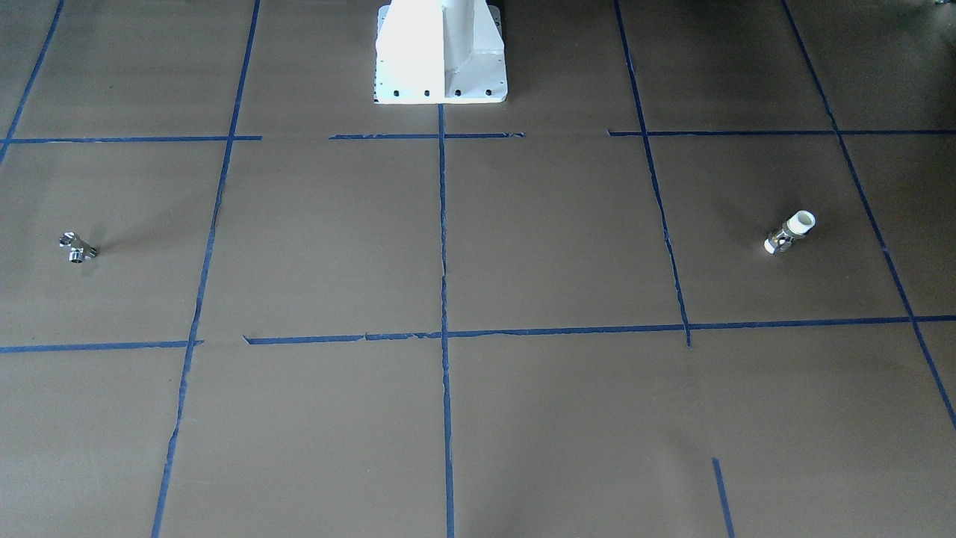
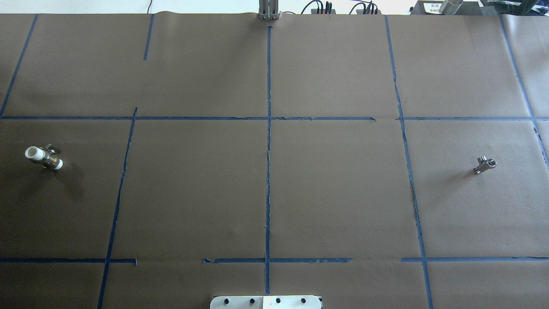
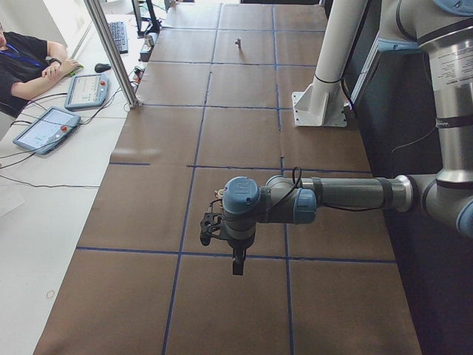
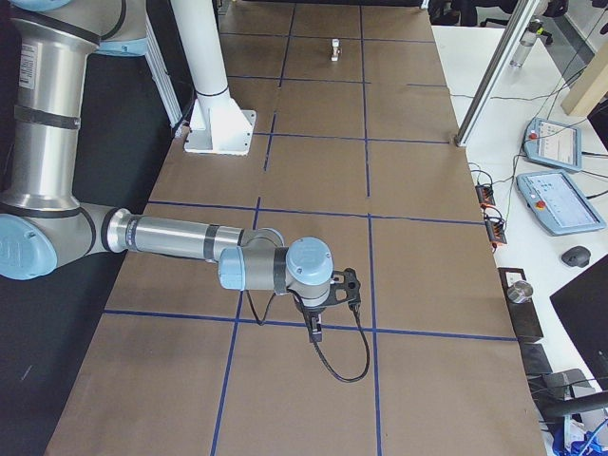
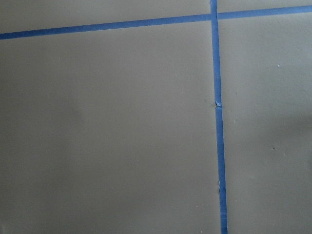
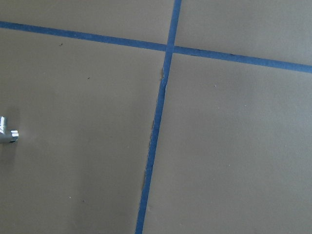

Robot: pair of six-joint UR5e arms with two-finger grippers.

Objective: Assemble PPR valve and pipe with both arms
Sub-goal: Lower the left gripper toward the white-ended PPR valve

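Left gripper (image 3: 237,266) hangs fingers-down off a bent wrist, with the forearm stretched level over the table (image 3: 155,185). Only the side camera catches it, so can't tell whether it's spread or closed. Valve with white ends (image 2: 43,157) lies on the brown paper at the robot's left end, peeking out just behind that wrist in the side view, lower than the gripper and untouched. Right gripper (image 4: 315,330) is in the same pose over the other end, cable looping beneath it; grip state also can't be told. Metal fitting (image 2: 484,165) lies on the paper at the right end, at the left edge of the right wrist view, clear of the gripper. Label on the box (image 2: 433,6) at the far table edge is too small to read.
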